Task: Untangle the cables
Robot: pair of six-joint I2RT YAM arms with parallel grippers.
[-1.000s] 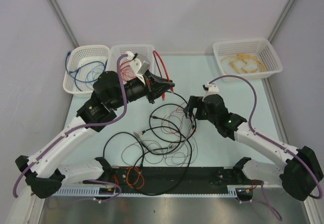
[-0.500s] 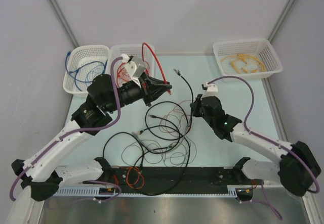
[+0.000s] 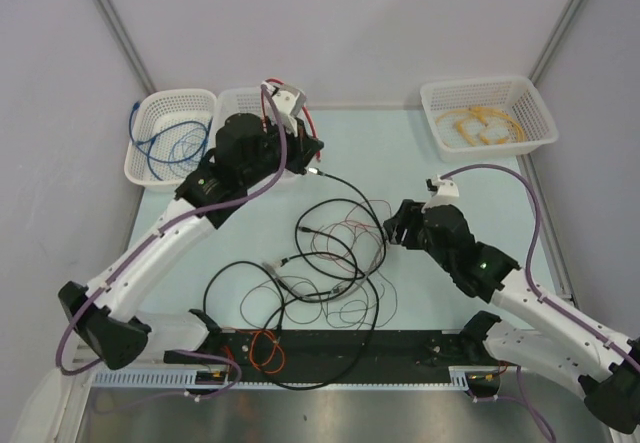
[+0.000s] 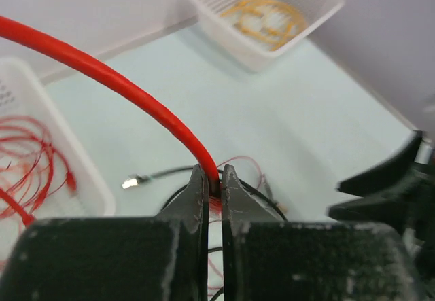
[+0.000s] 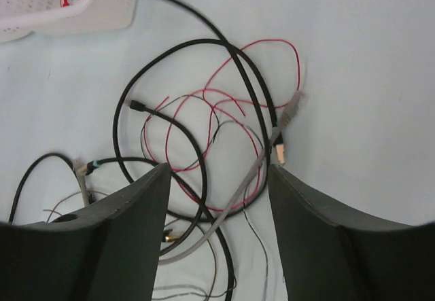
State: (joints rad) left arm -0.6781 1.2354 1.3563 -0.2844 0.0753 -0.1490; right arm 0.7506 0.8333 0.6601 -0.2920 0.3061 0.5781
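Left gripper (image 4: pixel 213 179) is clamped tight on the thick red cable (image 4: pixel 129 90). The cable sits right between the fingertips and arcs up and off to the left, over by the white basket (image 4: pixel 95 185) with more red wire in it. Right gripper (image 5: pixel 219 172) is wide open with nothing in it, hanging just above the right side of the tangle. The rest of the cables (image 3: pixel 335 258) lie on the table (image 3: pixel 450 183) between the two arms, black loops crossing thin red strands. A grey plug end (image 5: pixel 292 107) sits just past the open fingertips.
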